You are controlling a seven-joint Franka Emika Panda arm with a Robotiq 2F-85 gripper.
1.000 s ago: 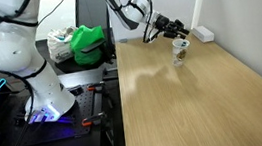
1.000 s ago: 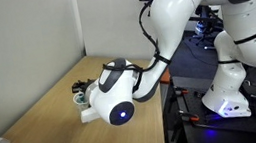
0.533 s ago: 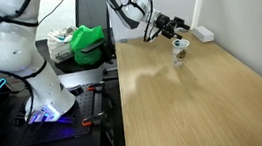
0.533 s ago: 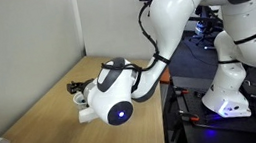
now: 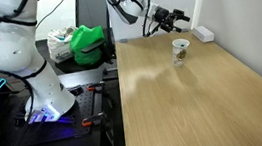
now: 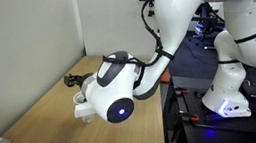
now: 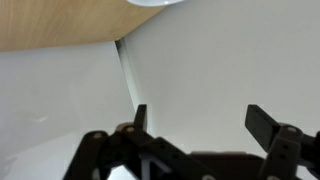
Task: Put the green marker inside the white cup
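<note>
**End effector released above white cup; marker appears to sit in the cup**

- Surface (image 5: 200, 105): light wood, running away from the camera toward a white wall.
- White cup (image 5: 180, 49): upright on the surface, toward its far end. A small dark-green shape at its mouth looks to be the green marker (image 5: 180, 45), though it is too small to confirm.
- End effector (image 5: 172, 18): hangs above the cup and slightly beyond it, not touching. In the wrist view its fingers (image 7: 262, 122) are spread wide with only the white wall between them. The cup's rim cuts the top edge of that view.
- Arm housing (image 6: 111, 92): in an exterior view this white joint partly hides the cup. The end effector shows dark just past it.
- Power strip (image 5: 203, 34): white, at the far edge by the wall.
- Green bundle (image 5: 89, 43): off the surface, on a dark chair (image 5: 92, 15).
</note>
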